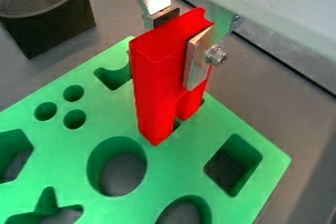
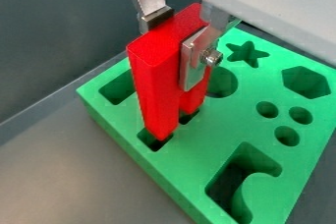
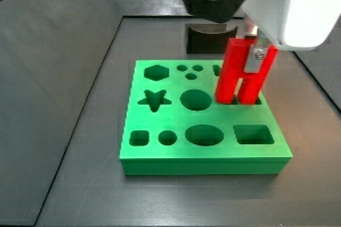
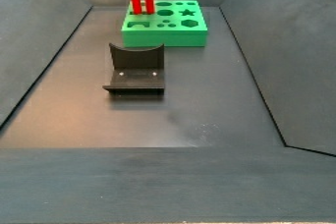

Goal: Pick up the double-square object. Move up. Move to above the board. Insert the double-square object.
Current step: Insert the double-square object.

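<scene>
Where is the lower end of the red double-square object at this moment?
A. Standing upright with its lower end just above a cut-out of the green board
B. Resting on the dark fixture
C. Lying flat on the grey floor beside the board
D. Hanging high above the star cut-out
A. In a wrist view the double-square object stands upright, its base just above a cut-out of the board, with the gripper clamping it near the top.

Fingers (image 1: 199, 43) grip double-square object (image 1: 160, 85) over board (image 1: 256, 191).
</scene>
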Available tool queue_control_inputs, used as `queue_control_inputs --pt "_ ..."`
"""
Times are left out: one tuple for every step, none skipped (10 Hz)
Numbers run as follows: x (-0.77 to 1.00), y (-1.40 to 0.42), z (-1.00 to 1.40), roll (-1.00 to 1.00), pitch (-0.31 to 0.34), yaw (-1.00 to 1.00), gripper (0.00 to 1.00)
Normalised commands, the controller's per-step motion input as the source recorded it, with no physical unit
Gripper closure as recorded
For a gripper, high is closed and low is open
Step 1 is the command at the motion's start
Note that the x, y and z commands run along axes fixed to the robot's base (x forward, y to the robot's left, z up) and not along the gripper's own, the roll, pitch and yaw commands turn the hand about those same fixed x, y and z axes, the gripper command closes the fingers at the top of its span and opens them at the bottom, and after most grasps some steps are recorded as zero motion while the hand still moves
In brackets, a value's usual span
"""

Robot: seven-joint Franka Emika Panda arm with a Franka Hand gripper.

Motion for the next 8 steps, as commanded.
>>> queue_control_inputs --pt "0.3 -0.04 -0.32 0.08 0.05 0.03 1.0" --pt "0.41 0.0 -0.31 0.09 0.097 0.01 1.0" --pt "0.36 0.0 -0.34 0.11 0.113 0.0 1.0" --pt "0.18 0.11 -0.45 0.14 0.121 0.0 1.0" --pt "0.0 0.34 -0.25 0.05 0.103 0.0 1.0" --pt "0.17 0.27 -0.27 0.03 0.101 0.0 1.0" --pt "0.11 0.06 -0.45 0.07 0.036 0.02 1.0" --pt "0.0 0.0 -0.71 0.17 0.0 0.04 1.0"
